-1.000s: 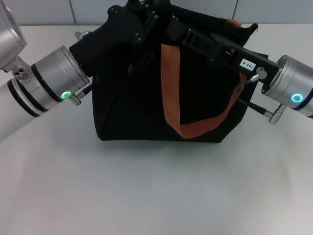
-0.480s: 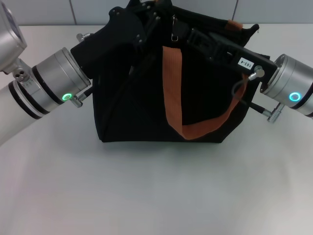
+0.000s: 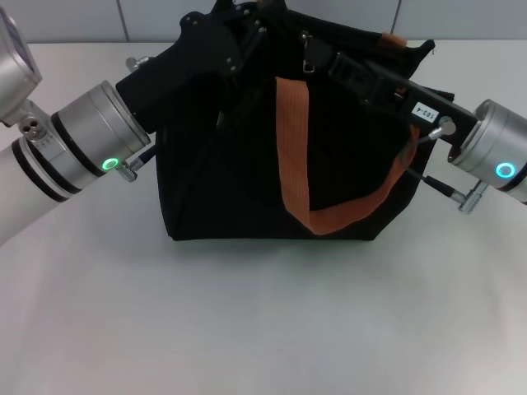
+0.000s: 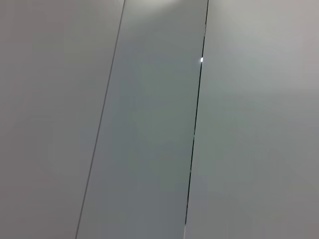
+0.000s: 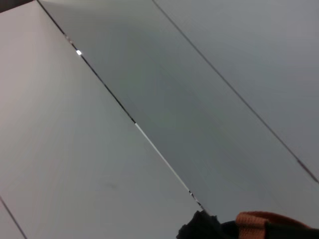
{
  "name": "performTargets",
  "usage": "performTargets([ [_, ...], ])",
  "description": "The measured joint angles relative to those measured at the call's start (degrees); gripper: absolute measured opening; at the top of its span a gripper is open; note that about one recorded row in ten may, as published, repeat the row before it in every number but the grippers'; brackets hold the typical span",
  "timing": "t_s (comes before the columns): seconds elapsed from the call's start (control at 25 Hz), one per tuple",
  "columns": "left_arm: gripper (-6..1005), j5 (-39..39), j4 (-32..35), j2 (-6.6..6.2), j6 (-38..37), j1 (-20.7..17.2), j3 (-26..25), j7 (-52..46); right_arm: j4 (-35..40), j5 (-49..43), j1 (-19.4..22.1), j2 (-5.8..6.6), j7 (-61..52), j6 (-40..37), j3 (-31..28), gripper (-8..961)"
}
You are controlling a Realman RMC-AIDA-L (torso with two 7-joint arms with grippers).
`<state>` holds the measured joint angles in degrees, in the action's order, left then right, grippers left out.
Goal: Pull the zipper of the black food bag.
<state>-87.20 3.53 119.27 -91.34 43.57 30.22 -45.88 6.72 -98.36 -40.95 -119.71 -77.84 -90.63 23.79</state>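
Left wrist view blank, bag (image 3: pixel 247 164) in head and right wrist views

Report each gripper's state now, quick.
Left gripper: at the top of the black food bag, jaws' state cannot be told.
Right gripper: beside the zipper, state cannot be told.

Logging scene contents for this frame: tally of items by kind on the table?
Black bag: 1
Orange straps: 2
Silver zipper pull: 1
Grippers, left and right, both at the bag's top: 2
Total: 6
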Motion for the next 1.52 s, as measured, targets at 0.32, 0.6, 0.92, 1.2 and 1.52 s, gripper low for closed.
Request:
performTargets([
  [0.32, 26, 0.0, 0.3, 0.0, -0.1, -0.5, -0.5, 0.0, 0.6, 2.4, 2.4, 0.29, 0.0, 1.7, -0.1, -3],
  [0.6, 27, 0.0, 0.4, 0.0, -0.1, -0.7, -1.2, 0.0, 1.9, 3.3, 4.6, 0.35, -0.1, 2.1, -0.2, -3],
  [0.92, 27, 0.0, 0.7, 0.0, -0.1, -0.7, -1.5, 0.0, 2.5, 3.4, 7.4, 0.45, -0.1, 2.1, -2.7, -3],
  [1.2, 28, 0.1, 0.8, 0.0, 0.1, -0.7, -1.6, 0.0, 3.5, 3.4, 10.1, 0.44, 0.1, 2.0, -5.4, -4],
  [1.52, 28, 0.2, 0.7, -0.01, 0.6, -0.6, -1.7, 1.2, 2.6, 3.6, 13.3, 0.22, 9.4, -1.9, -8.3, 13],
])
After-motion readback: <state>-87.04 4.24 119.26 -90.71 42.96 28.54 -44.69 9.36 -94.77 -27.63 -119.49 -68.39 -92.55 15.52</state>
